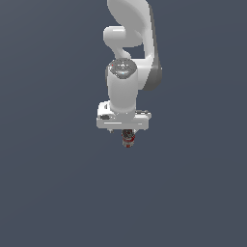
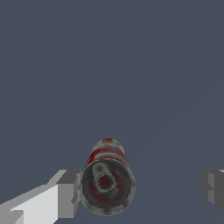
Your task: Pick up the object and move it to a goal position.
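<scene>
The claw (image 2: 142, 192) stands wide open around the can (image 2: 107, 179). In the wrist view one finger (image 2: 65, 194) is just beside the can's wall, perhaps touching it, and the other finger (image 2: 214, 186) is well apart from it, so the jaws have not closed and nothing is held. The can is clearly narrower than the opening.

In the exterior view the arm (image 1: 126, 77) points straight down and the claw (image 1: 127, 136) hides only a little of the can's top edge; the rest shows small, red and dark under the hand. The can stands upright on the bench (image 1: 48, 193).

My judgement on the progress: the approach looks finished, because the can is already between the fingers. The closing, the lifting and the carrying to the goal are all left. No goal mark is visible in either view.

The can is a small cylinder with a red-and-white label, a little worn in look. Its end is dark grey metal with a round rim and a pull ring. The fingers are blocky, light grey and matte. The arm is smooth, white and rounded. The bench is a flat, plain blue-grey surface without texture.
</scene>
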Controlling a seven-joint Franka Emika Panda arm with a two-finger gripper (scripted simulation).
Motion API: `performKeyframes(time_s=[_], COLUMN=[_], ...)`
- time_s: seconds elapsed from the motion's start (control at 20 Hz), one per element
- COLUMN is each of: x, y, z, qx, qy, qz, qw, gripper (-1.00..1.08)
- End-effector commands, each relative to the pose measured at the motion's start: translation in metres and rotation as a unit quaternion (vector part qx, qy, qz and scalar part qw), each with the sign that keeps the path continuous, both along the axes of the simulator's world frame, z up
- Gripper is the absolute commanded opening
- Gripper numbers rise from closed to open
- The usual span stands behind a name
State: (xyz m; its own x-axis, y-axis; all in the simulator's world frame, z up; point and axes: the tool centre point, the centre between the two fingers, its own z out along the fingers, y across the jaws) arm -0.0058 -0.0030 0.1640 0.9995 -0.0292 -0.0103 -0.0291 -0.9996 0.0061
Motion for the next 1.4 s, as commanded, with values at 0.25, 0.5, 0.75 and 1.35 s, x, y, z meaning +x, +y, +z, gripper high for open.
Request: performKeyframes(time_s=[0.25, 0.5, 0.75, 1.35], x=[-0.001, -0.002, -0.003, -0.022], y=[-0.012, -0.026, -0.023, 0.003], z=[0.000, 0.000, -0.001, -0.020], qx=[0.002, 0.004, 0.004, 0.004], qy=[0.003, 0.005, 0.005, 0.000], qz=[-0.007, -0.021, -0.014, 0.093], qw=[1.0000, 0.9998, 0.9999, 0.9956], gripper=[1.00, 1.00, 1.00, 1.00])
